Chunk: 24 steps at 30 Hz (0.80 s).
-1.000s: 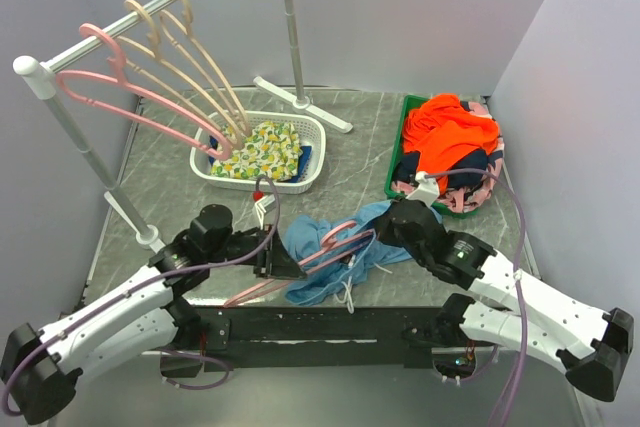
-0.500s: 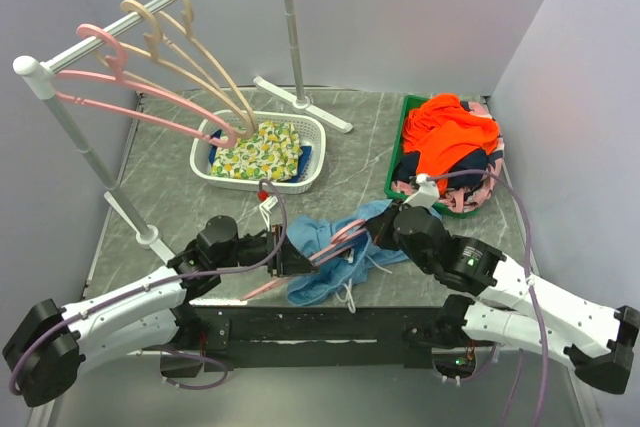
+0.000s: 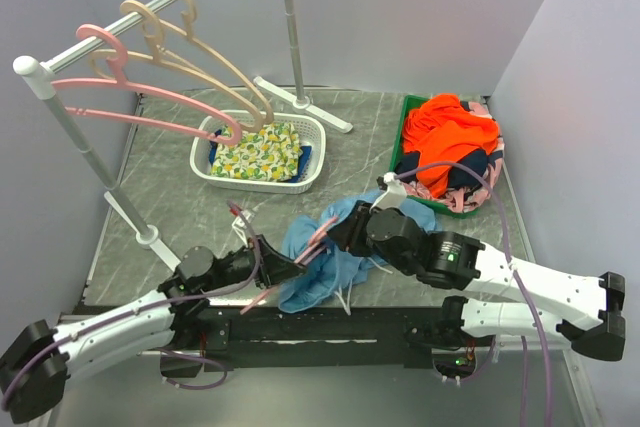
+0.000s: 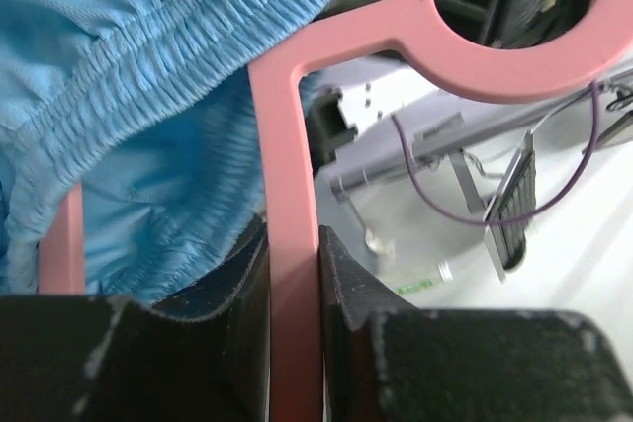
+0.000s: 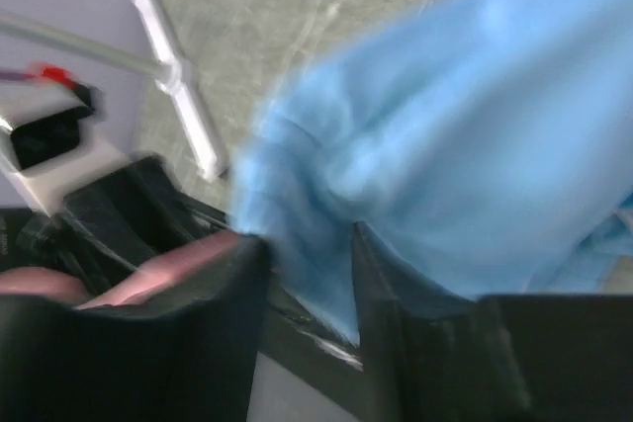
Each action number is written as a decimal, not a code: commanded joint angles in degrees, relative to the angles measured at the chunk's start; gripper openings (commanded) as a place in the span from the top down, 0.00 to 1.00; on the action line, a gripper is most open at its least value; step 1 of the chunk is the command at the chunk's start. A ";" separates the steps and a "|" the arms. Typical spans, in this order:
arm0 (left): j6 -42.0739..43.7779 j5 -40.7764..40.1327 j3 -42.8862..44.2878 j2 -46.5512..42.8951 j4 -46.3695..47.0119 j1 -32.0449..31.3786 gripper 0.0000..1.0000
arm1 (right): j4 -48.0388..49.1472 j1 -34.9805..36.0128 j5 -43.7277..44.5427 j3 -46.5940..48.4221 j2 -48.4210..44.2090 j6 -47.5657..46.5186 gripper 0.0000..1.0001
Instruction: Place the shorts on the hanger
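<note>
Top external view shows the shorts [image 3: 340, 259] bunched at the table's near middle. In the left wrist view their waistband drapes the hanger [image 4: 292, 195], whose pink arm is clamped tight between the left gripper's [image 3: 288, 269] jaws at the heap's 9 o'clock. At 1 o'clock the right gripper [image 3: 348, 234] seems partly open at a blue fold, though its wrist view is blurred; beyond, a white basket [image 3: 316, 152] sits at 11 o'clock and a green tray [image 3: 400, 142] at 1 o'clock.

High rear overview; two wrist close-ups sharing the shorts [image 4: 138, 145]
</note>
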 commanded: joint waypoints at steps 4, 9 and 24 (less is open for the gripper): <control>8.34 -7.00 0.06 -8.79 8.43 -0.03 0.99 | -4.53 0.50 -0.91 3.96 -1.27 0.30 0.27; 10.63 -6.30 -0.55 -5.90 12.13 -0.12 0.99 | -14.98 -4.40 -3.07 8.98 -1.00 7.84 0.21; 16.61 -6.48 1.82 -4.40 6.33 -0.56 0.99 | -14.37 -29.46 -21.22 17.51 5.41 1.77 0.24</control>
